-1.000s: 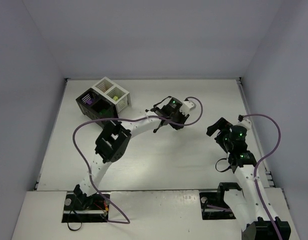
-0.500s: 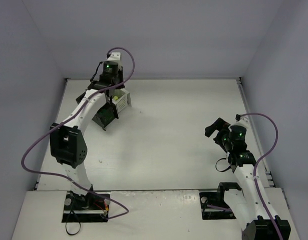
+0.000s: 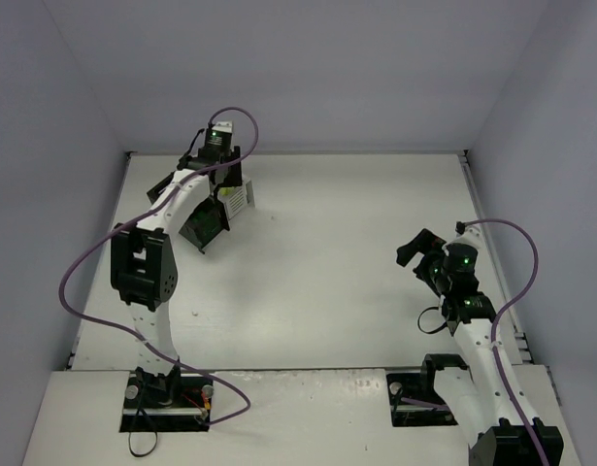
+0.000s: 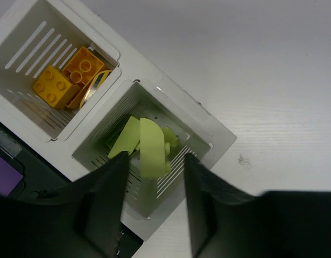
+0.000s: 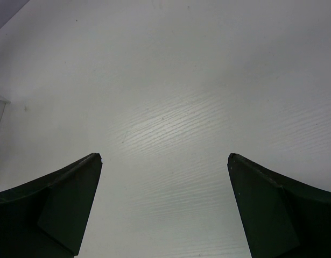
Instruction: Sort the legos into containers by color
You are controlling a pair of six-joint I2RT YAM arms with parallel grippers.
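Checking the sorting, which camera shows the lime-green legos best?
Left wrist view: it looks straight down into the white bin holding the lime-green legos. Top external has the left arm covering that bin; right wrist shows none.

1. The containers [image 3: 237,198] sit in the far-left corner of the surface [image 3: 317,262]. A white slatted wall and a black bin [image 3: 203,225] are visible.
2. The left tool [image 3: 223,173] hangs directly over the containers and hides most of them. Its fingers are partly open.
3. The right tool [image 3: 415,249] hovers well apart from the containers, to their right and nearer the arm bases, with its fingers spread.
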